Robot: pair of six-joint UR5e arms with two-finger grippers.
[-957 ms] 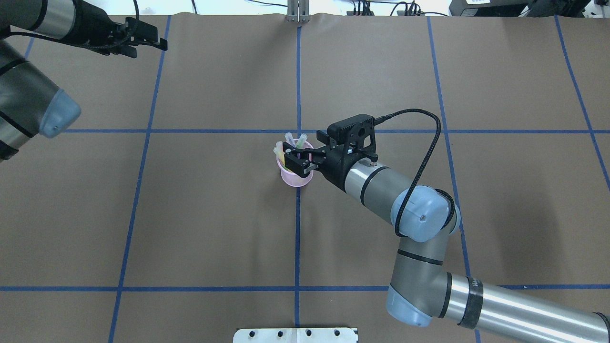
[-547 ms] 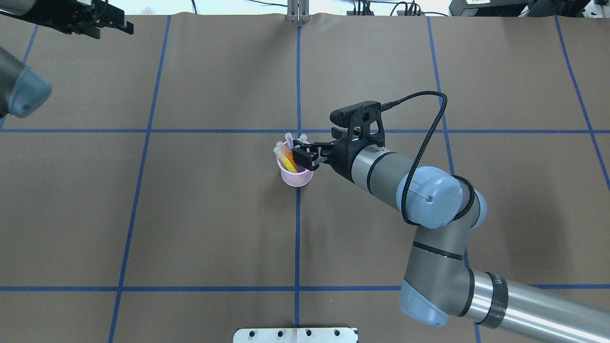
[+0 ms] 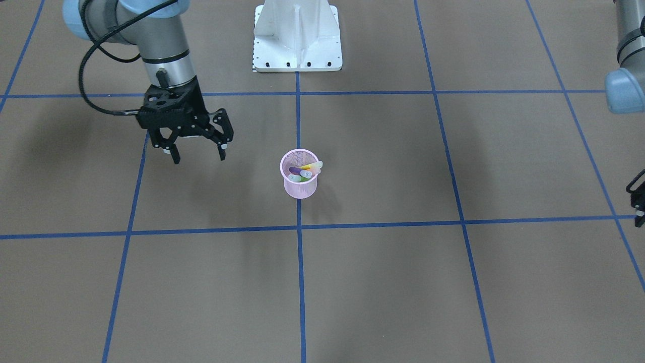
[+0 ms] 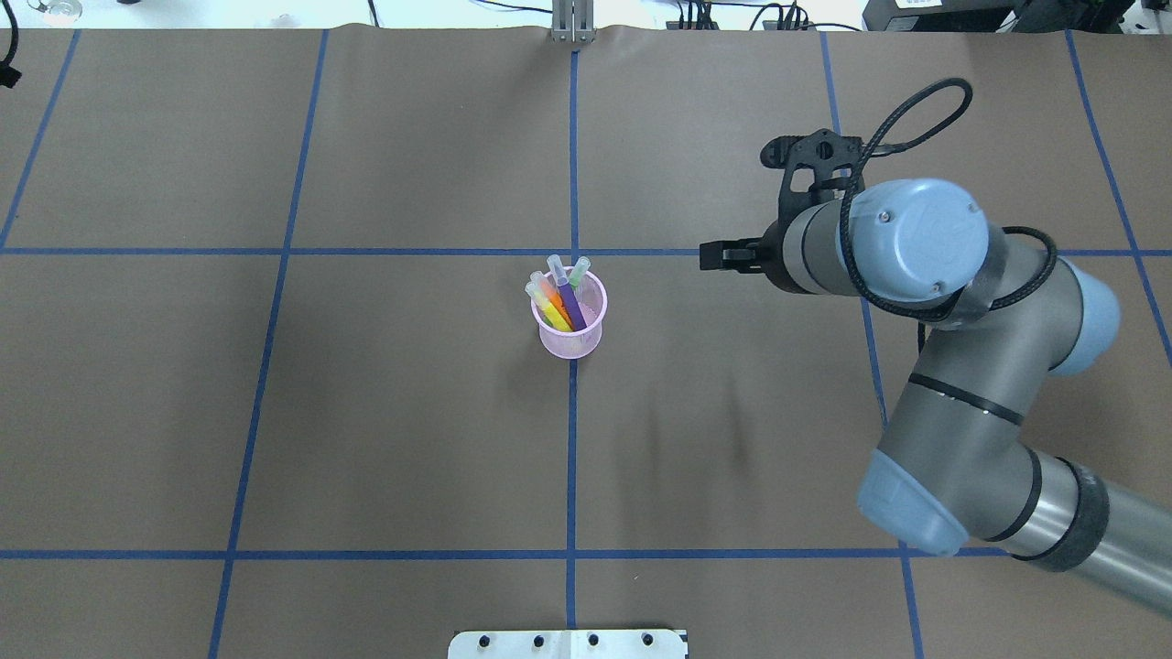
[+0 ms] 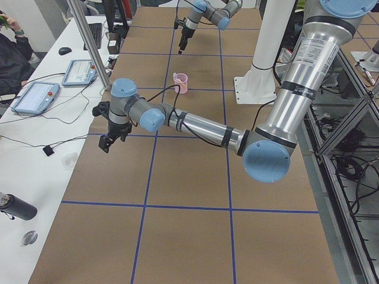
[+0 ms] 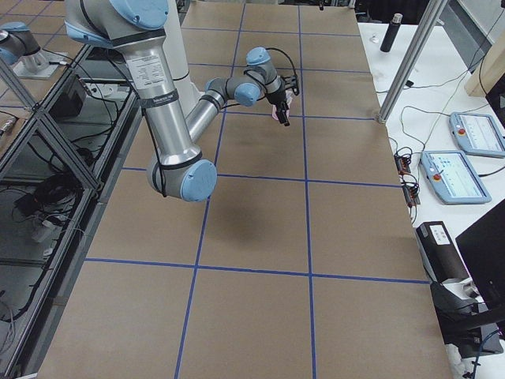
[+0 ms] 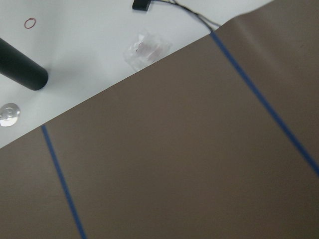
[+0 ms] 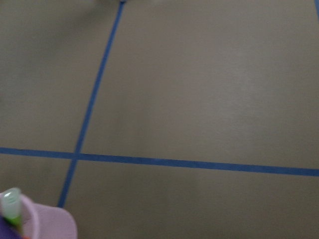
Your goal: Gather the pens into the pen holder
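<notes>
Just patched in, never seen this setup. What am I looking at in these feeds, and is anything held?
These are two robot arms at a brown table, each ending in a two-finger gripper. One camera looks down from behind the robot, one faces it across the table, two look from the table's ends, and one rides on each wrist. In the middle stands a pink mesh pen holder with four pens leaning in it; I see none lying loose. The right gripper hangs open and empty, apart from the holder. The left gripper is out near the table's edge; it is open too.
</notes>
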